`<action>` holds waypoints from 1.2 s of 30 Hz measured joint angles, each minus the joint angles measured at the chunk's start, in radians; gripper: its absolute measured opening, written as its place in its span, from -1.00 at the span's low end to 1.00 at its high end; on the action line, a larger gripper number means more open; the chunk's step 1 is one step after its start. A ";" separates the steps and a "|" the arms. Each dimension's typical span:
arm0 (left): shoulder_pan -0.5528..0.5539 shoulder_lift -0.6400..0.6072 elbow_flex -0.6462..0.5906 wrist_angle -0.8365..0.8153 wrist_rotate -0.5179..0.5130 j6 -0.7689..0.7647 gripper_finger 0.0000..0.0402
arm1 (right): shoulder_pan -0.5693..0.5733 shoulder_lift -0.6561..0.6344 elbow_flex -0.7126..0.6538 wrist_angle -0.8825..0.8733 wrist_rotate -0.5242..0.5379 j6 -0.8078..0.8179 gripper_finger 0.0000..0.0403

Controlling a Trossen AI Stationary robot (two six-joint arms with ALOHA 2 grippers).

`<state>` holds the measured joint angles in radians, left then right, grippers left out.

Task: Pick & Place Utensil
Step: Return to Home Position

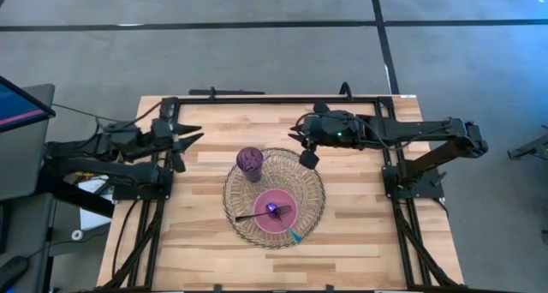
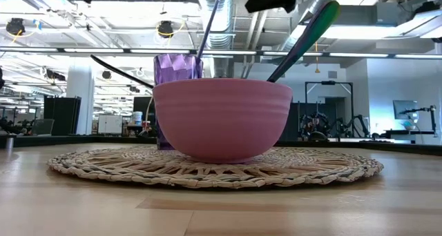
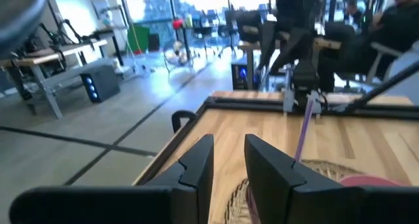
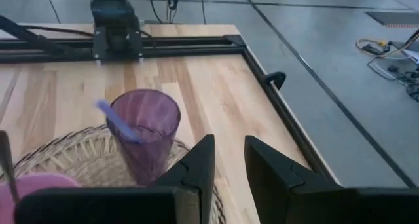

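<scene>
Hovering above the table point(image 1: 360, 242), the right gripper point(image 1: 302, 147) hangs just off the rim of the woven mat point(image 1: 231, 199), on the side toward the table's back edge. Its arm is stretched in from the right edge. Its two dark fingers point(image 4: 196, 162) stand apart, with nothing between them.

Just ahead of those fingers stands the violet cup point(image 4: 145, 135), upright on the mat, with the blue straw point(image 4: 116, 121) leaning inside it. Near the cup, on the same mat at the middle of the table, sits the pink bowl point(image 1: 276, 211). The black fork point(image 1: 255, 216) lies in the bowl, its handle reaching over the rim toward the table's left edge. A green-handled utensil point(image 2: 311, 29) also leans out of the bowl.

The left gripper point(image 1: 195, 134) is still moving by the table's left edge, well apart from the mat. Its arm is folded close along that edge, and its fingers are likewise parted and empty.

Everything appears to be placed, so the step in hand looks like the arms going to rest, with the right arm left to tuck away. That move would call for pulling the right gripper back toward the right edge and folding the arm in. The cup and its tall straw stand just beside the gripper, so the path should stay clear of them and not tip either one.
</scene>
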<state>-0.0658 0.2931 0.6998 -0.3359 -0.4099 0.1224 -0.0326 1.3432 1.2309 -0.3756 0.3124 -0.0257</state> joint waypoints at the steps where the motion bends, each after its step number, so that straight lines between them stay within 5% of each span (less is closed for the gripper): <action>1: 0.000 -0.023 -0.017 0.006 0.000 0.000 -0.56 | 0.001 -0.012 -0.015 0.003 0.000 0.000 -0.62; 20: 0.000 -0.279 -0.252 0.013 -0.008 0.001 -0.56 | -0.056 -0.370 -0.365 0.079 0.002 0.120 -0.62; 36: 0.000 -0.294 -0.382 0.106 -0.061 0.008 -0.56 | -0.087 -0.736 -0.643 0.153 0.003 0.079 -0.62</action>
<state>-0.0654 -0.0006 0.3179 -0.2300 -0.4712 0.1308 -0.1200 0.6072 0.5875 -0.2226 0.3153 0.0528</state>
